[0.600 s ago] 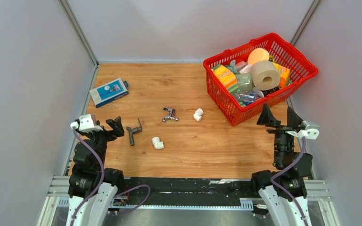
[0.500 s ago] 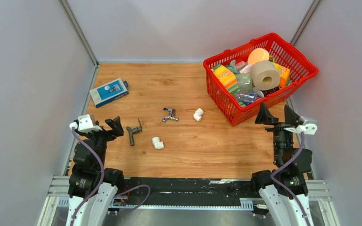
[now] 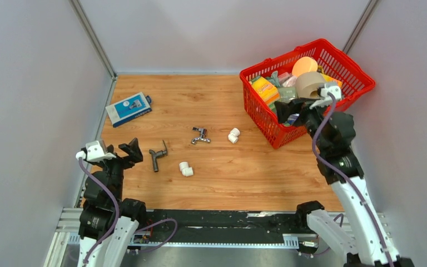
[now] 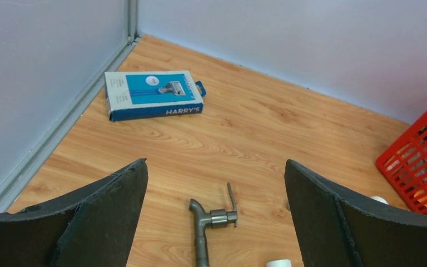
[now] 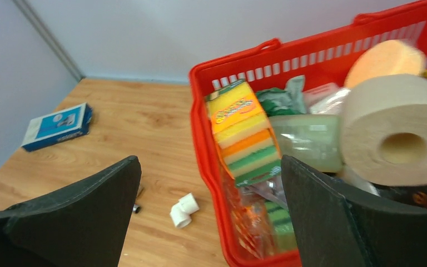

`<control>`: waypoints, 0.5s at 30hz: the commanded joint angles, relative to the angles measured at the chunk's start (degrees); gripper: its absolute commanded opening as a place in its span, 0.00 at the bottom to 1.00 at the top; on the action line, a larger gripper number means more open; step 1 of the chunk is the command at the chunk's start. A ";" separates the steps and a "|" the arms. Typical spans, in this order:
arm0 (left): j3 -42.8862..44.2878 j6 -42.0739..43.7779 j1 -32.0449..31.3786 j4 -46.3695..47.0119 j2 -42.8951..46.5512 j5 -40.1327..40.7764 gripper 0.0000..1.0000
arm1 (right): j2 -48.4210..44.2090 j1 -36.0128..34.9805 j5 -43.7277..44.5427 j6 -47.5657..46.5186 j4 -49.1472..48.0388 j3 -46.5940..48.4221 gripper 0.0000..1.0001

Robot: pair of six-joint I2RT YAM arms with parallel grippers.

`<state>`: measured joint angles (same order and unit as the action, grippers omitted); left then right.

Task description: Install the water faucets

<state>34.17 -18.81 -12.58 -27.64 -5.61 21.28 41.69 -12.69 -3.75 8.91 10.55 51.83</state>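
Observation:
The dark grey L-shaped faucet [image 3: 157, 156] lies on the wooden table just right of my left gripper [image 3: 118, 154]. In the left wrist view this faucet [image 4: 207, 221] sits low between the wide-open fingers of the gripper [image 4: 216, 169], which holds nothing. The shiny chrome faucet [image 3: 200, 136] lies mid-table; only its tip [image 5: 136, 207] peeks past a finger in the right wrist view. My right gripper [image 3: 292, 109] hovers open and empty over the near left rim of the red basket [image 3: 342, 103]. Two white elbow fittings [image 3: 233, 135] [image 3: 186, 168] lie near the faucets.
A blue razor box [image 3: 128, 108] lies at the back left by the wall. The basket [image 5: 204, 139] is packed with a sponge pack [image 5: 244, 130], a paper roll [image 5: 400, 133] and other goods. Grey walls close in the left, back and right sides.
My right arm has swung forward and left, from beside the basket to over its near rim. The left gripper has shifted slightly toward the near edge.

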 commanded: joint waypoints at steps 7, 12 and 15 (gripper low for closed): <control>-0.95 -0.35 -0.34 0.83 -0.81 -5.54 0.99 | 21.92 -22.18 6.29 -0.21 3.87 11.79 1.00; -0.78 -0.09 -0.43 0.48 -2.57 -6.77 0.99 | 30.01 -33.26 13.05 -0.64 3.87 14.08 1.00; -0.95 -0.18 -0.43 0.22 -3.44 -7.74 0.99 | 33.53 -38.01 15.08 -0.30 3.52 14.79 1.00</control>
<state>33.36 -18.92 -12.78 -27.70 -7.62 15.77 72.49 -45.54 5.72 8.86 14.35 63.55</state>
